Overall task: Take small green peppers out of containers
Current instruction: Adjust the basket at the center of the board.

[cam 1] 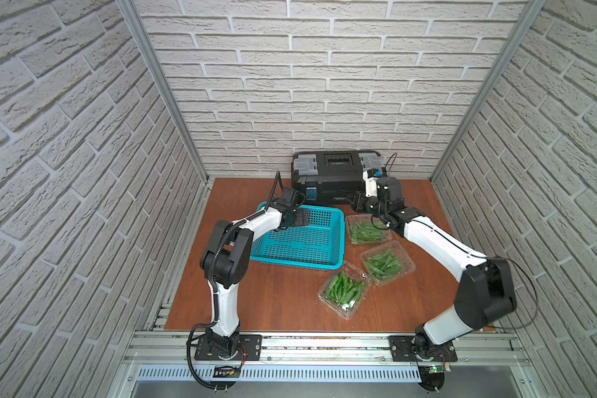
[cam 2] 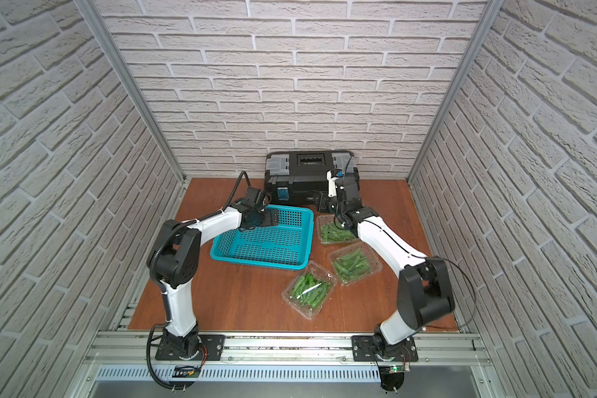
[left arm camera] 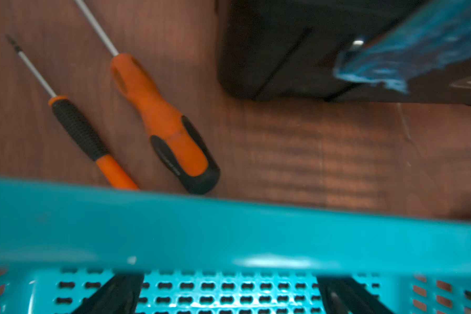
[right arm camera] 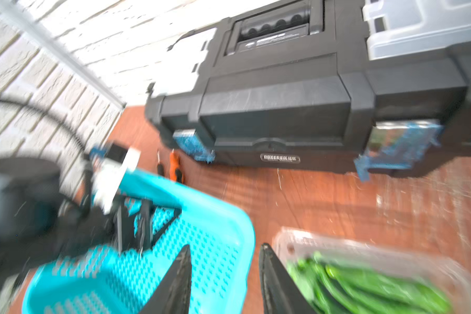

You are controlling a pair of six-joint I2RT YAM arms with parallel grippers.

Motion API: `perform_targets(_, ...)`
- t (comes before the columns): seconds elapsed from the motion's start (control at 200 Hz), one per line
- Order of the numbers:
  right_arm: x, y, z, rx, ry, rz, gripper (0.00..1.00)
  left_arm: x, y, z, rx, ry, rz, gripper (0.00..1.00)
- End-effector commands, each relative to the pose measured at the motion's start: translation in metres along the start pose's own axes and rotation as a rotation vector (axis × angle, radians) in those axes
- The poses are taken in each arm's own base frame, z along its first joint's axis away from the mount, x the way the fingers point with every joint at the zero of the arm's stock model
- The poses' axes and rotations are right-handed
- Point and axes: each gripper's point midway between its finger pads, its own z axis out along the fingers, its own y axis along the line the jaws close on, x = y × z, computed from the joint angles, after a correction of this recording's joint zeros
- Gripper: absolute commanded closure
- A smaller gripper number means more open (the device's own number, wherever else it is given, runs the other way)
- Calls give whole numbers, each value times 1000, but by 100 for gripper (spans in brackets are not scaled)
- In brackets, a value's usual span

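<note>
Three clear containers lie right of the teal basket: the far one [cam 1: 368, 220], a middle one [cam 1: 404, 264] and a near one [cam 1: 324, 293]. Each holds a pile of small green peppers [cam 1: 364, 232]. My right gripper [cam 1: 355, 203] hovers between the basket's far right corner and the far container [right arm camera: 337, 242]. It is partly open, its fingers a few centimetres apart with nothing between them, and peppers [right arm camera: 365, 288] lie beside one finger. My left gripper [cam 1: 302, 217] hangs wide open inside the basket near the middle of its far side, also empty [left arm camera: 230, 280].
The teal perforated basket [cam 1: 338, 241] stands mid-table. A black toolbox [cam 1: 335, 175] sits against the back wall. Two orange-and-black screwdrivers [left arm camera: 163, 122] [left arm camera: 79, 127] lie on the wood between basket and toolbox. Brick walls close three sides.
</note>
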Motion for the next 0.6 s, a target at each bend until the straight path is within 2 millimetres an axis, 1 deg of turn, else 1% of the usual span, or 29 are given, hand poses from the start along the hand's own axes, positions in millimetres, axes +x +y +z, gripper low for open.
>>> perform_targets(0.0,78,11,-15,-37,230,-97,57,-5,26,6,-85,2,-95,2)
perform_targets(0.09,118,24,-32,-85,329,-125,57,-6,41,11,-119,6,-150,2)
perform_targets(0.165,145,32,-47,-110,380,-146,57,-8,56,12,-149,2,-201,2)
perform_targets(0.21,157,34,-56,-119,395,-152,56,-10,65,11,-167,-8,-225,2)
perform_targets(0.275,172,34,-69,-118,420,-142,55,-15,78,4,-211,-33,-241,2)
perform_targets(0.375,191,31,-87,-106,447,-87,52,-25,93,-14,-267,-87,-247,2)
perform_targets(0.48,209,22,-101,-71,471,-6,48,-34,96,-34,-283,-140,-231,2)
perform_targets(0.545,220,18,-109,-63,489,46,46,-37,91,-46,-271,-157,-226,2)
perform_targets(0.595,229,17,-114,-64,508,89,46,-37,83,-56,-254,-171,-206,2)
